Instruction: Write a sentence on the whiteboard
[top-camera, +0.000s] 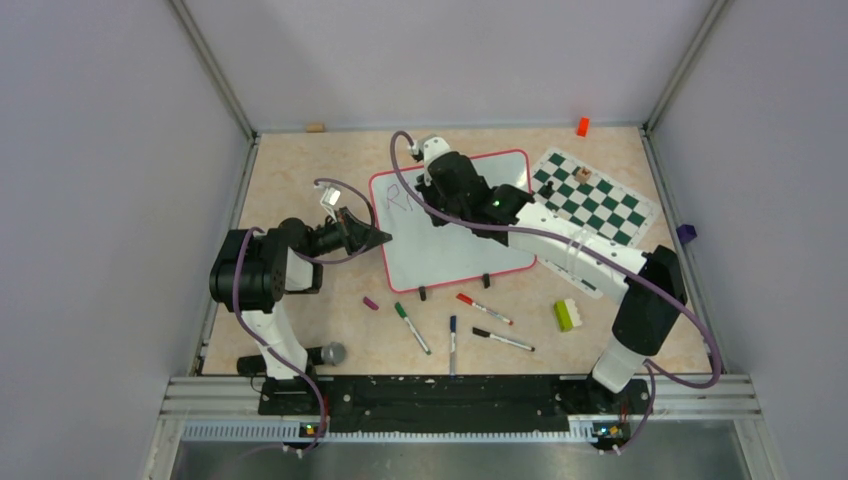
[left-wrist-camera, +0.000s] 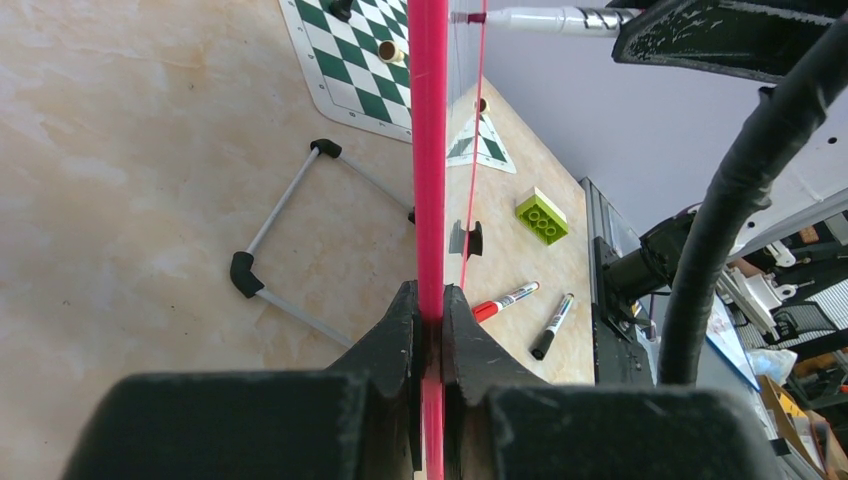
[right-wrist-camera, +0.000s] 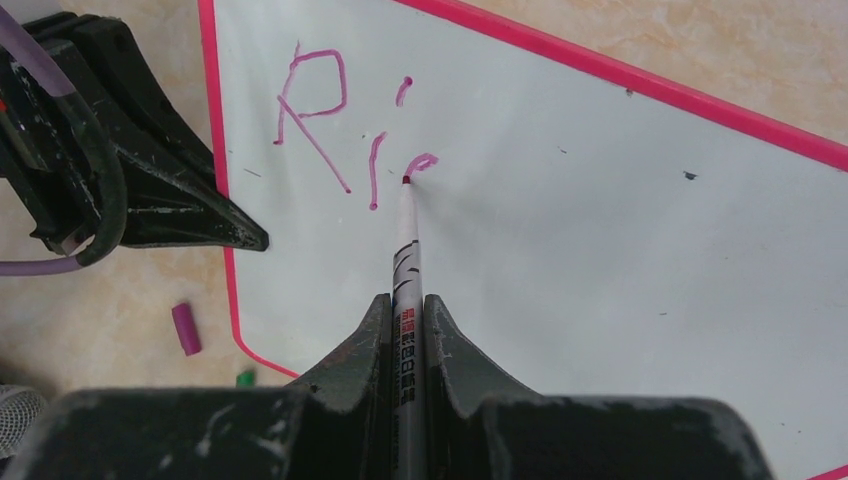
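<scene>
Purple lettering (right-wrist-camera: 314, 148) "Ri" plus a partial stroke, on the whiteboard (right-wrist-camera: 600, 250)

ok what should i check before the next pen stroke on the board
1. Left hand clamped on the whiteboard rim: ok.
2. Right hand shut on the marker: ok.
3. Marker tip on the board, at the small curved stroke after the "i": ok.
4. Sentence finished: not ok, only "Ri" and the start of a third letter.
5. Bare board to the right of the letters for more writing: ok.
6. Ink left in the marker: cannot tell.
</scene>
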